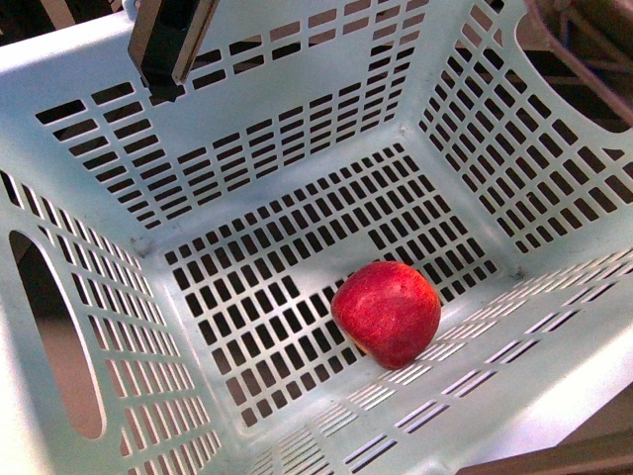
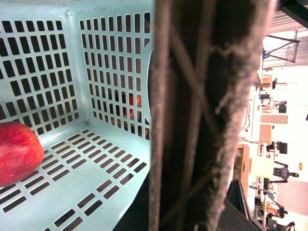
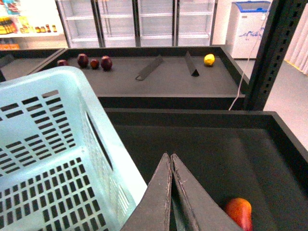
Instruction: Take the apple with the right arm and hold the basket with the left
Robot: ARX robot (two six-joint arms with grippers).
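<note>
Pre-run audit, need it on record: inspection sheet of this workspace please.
Surface: dark shelf bin below the right hand.
Job's things: apple lies on the floor of the basket.
Clutter: red-orange fruit in the near bin; dark fruits and a yellow fruit on the far shelf.
Hands: left hand at the basket's rim, grip unclear; right hand shut, empty.
Cables: white cord by the black post.
Surroundings: glass-door fridges, chest freezer.

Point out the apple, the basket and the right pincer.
apple [image 1: 386, 312]: front view, middle of its red skin.
basket [image 1: 564, 396]: front view, bare band of the near wall.
right pincer [image 3: 171, 157]: right wrist view, midway between its closed fingertips.
</note>
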